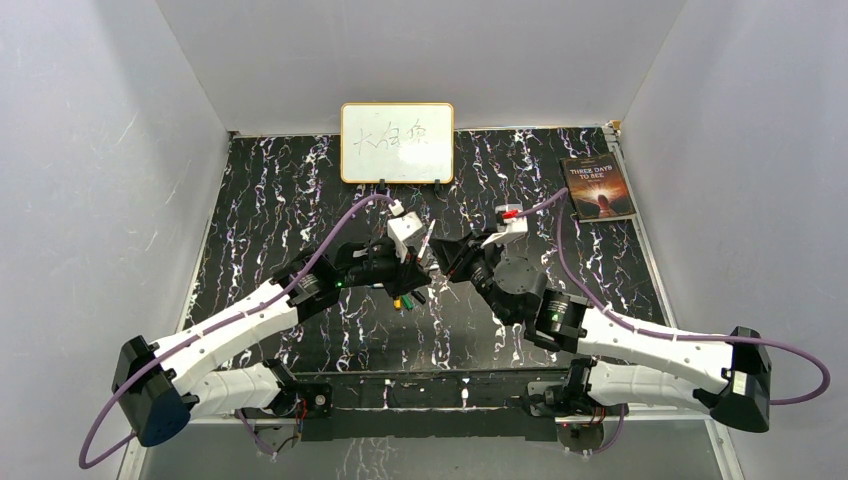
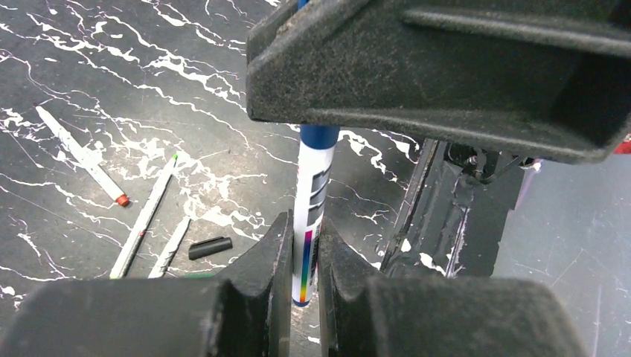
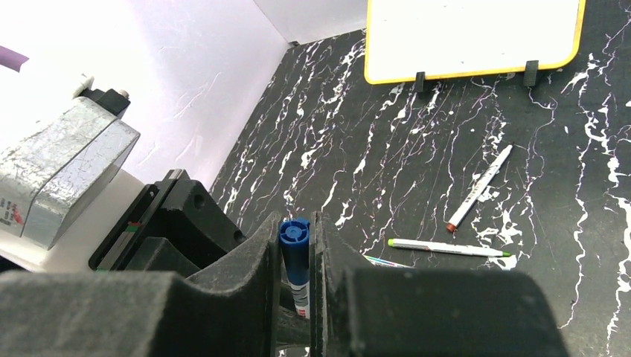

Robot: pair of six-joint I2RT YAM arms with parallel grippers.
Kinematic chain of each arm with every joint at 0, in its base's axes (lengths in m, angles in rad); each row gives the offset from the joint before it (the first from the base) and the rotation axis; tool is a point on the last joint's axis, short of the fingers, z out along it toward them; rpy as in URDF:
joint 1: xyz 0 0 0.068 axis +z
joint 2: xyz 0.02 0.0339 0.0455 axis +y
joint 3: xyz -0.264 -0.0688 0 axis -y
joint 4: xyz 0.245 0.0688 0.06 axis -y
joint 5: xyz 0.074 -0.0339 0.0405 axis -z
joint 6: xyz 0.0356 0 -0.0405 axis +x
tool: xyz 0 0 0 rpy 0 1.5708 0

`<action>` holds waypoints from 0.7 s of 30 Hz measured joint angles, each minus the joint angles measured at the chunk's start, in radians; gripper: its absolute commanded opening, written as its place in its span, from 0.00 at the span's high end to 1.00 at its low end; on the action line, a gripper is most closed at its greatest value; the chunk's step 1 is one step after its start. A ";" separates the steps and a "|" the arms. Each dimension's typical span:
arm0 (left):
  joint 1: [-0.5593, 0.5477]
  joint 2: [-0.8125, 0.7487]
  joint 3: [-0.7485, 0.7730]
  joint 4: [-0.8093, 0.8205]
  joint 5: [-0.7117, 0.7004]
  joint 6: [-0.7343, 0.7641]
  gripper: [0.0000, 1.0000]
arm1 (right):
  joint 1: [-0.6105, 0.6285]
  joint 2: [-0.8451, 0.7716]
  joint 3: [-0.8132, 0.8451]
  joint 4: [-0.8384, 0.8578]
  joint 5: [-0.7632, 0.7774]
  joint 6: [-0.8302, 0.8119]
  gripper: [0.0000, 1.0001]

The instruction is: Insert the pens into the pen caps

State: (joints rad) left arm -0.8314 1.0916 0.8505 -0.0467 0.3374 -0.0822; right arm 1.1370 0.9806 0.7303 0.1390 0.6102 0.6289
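**Top external view.** The left gripper (image 1: 420,265) and right gripper (image 1: 447,258) meet tip to tip over the middle of the table (image 1: 300,200), in front of the whiteboard (image 1: 397,142). A book (image 1: 598,187) lies at the far right. What the jaws hold is too small to tell in this view.

**Left wrist view.** The left gripper's fingers (image 2: 271,253) are clamped on the lower barrel of the held pen (image 2: 311,201). It is a white tube with a colour stripe, standing lengthwise between them. Its far end runs into the blue cap (image 2: 318,136), which passes under the right gripper's body. Three loose pens (image 2: 145,216) and a black cap (image 2: 210,247) lie on the table to the left, well apart from both grippers.

**Right wrist view.** The right gripper's fingers (image 3: 331,256) are closed on the sides of the blue cap, whose end faces the camera. White barrel shows just beyond it. Whether the cap is fully seated cannot be told.

**Handling.**
- The held pen is judged light and stiff, with a smooth round barrel that may roll or slip in the pads. Grip it at mid-barrel, leaving the tip end free.
- The blue cap is judged small, rigid and easily cocked. Grip it across its sides and press along the pen's axis only.
- Any misalignment between the two grippers is likely to jam the cap or bend the tip.
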 measured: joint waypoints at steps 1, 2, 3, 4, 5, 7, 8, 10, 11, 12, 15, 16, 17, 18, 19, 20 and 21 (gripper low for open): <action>0.000 0.000 -0.001 0.000 0.003 -0.005 1.00 | 0.000 0.000 0.000 -0.002 -0.004 0.000 1.00; 0.000 0.000 -0.002 0.000 0.005 -0.009 1.00 | -0.001 0.000 0.000 -0.002 -0.008 0.000 1.00; 0.000 0.000 -0.002 0.000 0.006 -0.013 1.00 | -0.002 0.001 0.000 -0.002 -0.009 0.000 0.96; 0.000 0.000 -0.002 0.000 0.008 -0.019 1.00 | -0.003 0.001 0.000 -0.002 -0.012 -0.001 0.84; 0.000 0.000 -0.002 0.000 0.008 -0.024 1.00 | -0.004 0.002 0.001 -0.002 -0.014 -0.001 0.78; 0.000 0.001 -0.002 0.011 0.010 -0.036 1.00 | -0.005 0.004 0.002 -0.008 -0.042 0.005 0.75; 0.001 0.005 0.002 0.055 0.002 -0.043 1.00 | 0.003 0.005 0.000 -0.029 -0.068 0.007 0.74; 0.013 0.001 0.013 0.069 -0.005 -0.054 1.00 | 0.008 0.014 -0.001 -0.034 -0.063 0.013 0.68; 0.016 0.005 0.013 0.072 -0.004 -0.056 1.00 | 0.004 0.016 0.001 -0.038 -0.060 0.012 0.65; 0.016 0.013 0.013 0.071 -0.004 -0.058 1.00 | 0.004 0.016 0.002 -0.050 -0.056 0.011 0.63; 0.017 0.022 0.013 0.068 -0.004 -0.061 1.00 | 0.003 0.014 0.007 -0.090 -0.038 0.006 0.56; 0.017 0.024 0.013 0.067 -0.003 -0.062 1.00 | 0.002 0.015 0.009 -0.100 -0.032 0.005 0.54; 0.017 0.026 0.013 0.067 -0.004 -0.064 1.00 | 0.002 0.014 0.009 -0.109 -0.027 0.005 0.52; 0.017 0.026 0.013 0.066 -0.004 -0.067 1.00 | 0.001 0.010 0.009 -0.117 -0.024 0.005 0.50; 0.017 0.026 0.013 0.066 -0.003 -0.070 1.00 | 0.001 0.005 0.009 -0.127 -0.022 0.005 0.48; 0.016 0.026 0.013 0.067 -0.003 -0.074 1.00 | 0.001 -0.003 0.009 -0.137 -0.022 0.005 0.45; 0.016 0.026 0.013 0.068 -0.004 -0.076 1.00 | 0.001 -0.016 0.009 -0.151 -0.022 0.005 0.44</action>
State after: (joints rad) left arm -0.8154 1.1179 0.8631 0.0212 0.3332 -0.1585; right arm 1.1381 0.9642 0.7391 -0.0120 0.5880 0.6338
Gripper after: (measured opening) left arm 0.099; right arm 0.508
